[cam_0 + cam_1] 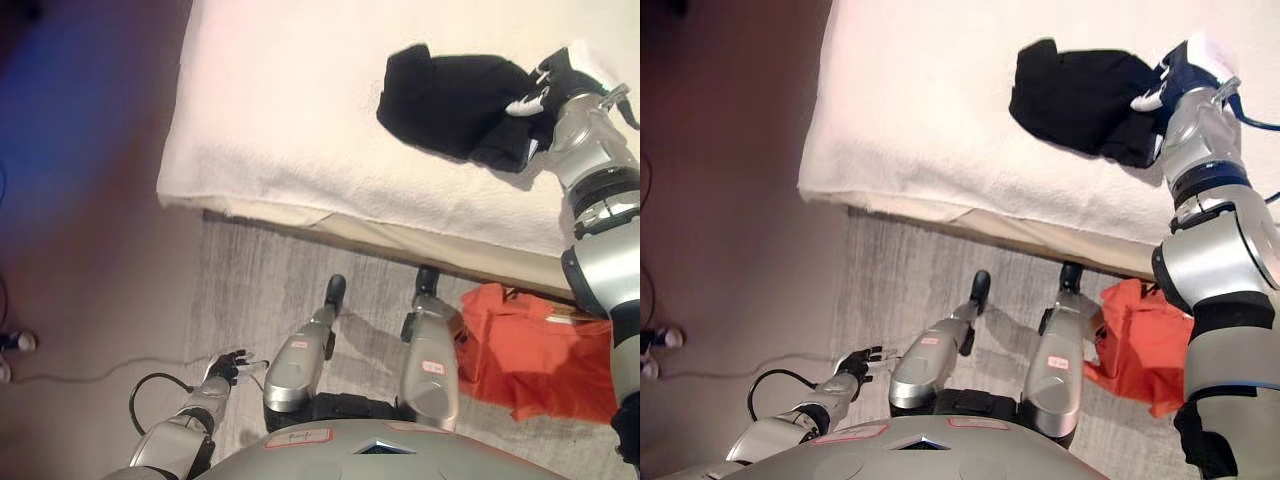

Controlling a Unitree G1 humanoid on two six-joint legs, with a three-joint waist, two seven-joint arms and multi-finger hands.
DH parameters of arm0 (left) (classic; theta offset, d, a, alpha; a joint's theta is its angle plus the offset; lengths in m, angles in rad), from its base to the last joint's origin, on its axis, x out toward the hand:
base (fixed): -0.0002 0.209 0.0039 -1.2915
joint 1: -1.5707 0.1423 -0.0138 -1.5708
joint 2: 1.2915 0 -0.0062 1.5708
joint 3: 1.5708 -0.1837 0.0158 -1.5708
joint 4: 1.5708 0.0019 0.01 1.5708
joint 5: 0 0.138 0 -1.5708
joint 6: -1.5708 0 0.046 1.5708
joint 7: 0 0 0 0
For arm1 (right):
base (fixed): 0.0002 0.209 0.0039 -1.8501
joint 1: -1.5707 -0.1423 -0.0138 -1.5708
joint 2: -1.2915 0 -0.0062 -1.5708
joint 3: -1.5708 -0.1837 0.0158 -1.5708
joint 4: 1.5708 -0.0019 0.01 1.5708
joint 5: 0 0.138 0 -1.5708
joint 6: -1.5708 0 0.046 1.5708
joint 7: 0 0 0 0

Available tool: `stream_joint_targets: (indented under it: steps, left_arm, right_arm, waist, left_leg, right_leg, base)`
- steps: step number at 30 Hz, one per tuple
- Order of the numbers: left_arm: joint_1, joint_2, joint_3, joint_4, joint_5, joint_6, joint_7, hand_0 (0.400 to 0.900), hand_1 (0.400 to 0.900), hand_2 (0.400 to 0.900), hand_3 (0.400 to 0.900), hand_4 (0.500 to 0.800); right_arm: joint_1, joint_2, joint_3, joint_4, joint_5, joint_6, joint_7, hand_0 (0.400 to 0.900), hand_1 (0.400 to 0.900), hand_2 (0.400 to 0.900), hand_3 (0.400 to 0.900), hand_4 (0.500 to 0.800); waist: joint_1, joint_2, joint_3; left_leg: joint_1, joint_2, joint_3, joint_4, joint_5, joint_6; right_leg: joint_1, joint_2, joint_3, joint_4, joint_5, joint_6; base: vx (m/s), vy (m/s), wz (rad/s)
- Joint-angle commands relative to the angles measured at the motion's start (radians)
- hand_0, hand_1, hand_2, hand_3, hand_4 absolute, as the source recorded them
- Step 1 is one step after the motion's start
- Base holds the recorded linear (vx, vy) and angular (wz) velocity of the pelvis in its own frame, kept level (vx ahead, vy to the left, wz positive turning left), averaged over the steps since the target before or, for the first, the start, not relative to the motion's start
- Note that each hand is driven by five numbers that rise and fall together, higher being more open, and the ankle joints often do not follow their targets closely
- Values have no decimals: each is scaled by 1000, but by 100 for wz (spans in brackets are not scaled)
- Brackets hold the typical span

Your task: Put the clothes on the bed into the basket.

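A black garment (450, 100) lies crumpled on the white bed (290, 110), near its right side. My right hand (535, 92) is at the garment's right edge with its fingers curled into the cloth; it also shows in the right eye view (1160, 88). The dark fingers are hard to tell from the black cloth. My left hand (228, 366) hangs low at the lower left above the floor, its fingers relaxed and empty. An orange fabric thing (540, 355) lies on the floor by the bed's front edge at the right; I cannot tell whether it is a basket or a garment.
The bed's front edge (330, 215) runs across the view ahead of me. A grey rug (270, 290) covers the floor between me and the bed. Bare brownish floor (80, 250) lies to the left.
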Motion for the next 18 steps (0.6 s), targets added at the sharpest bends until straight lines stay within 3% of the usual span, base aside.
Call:
stream_joint_targets:
  steps: [1,8,18]
  left_arm:
    - [48,87,-8,128,56,33,27,900,900,900,900,800]
    - [46,95,4,141,86,39,19,900,900,900,900,800]
    - [54,96,-5,145,122,37,3,900,900,900,900,800]
  right_arm:
    - [-8,-63,42,-31,4,-17,-45,400,400,400,400,500]
    - [57,-105,-8,-37,27,-18,-37,400,400,400,400,500]
    - [139,-188,-65,-45,53,-28,-26,400,400,400,400,500]
  waist:
    - [-57,-74,-125]
    - [-106,-98,-175]
    - [-171,-100,-212]
  left_leg:
    - [98,-3,16,-16,-112,25]
    - [156,9,75,-53,-114,27]
    - [213,-7,147,-54,-143,43]
  right_leg:
    - [-33,-1,7,17,48,71]
    - [-6,22,40,-7,67,78]
    - [5,47,107,-6,85,93]
  base:
    - [22,24,-38]
    - [9,18,-35]
    - [14,29,-31]
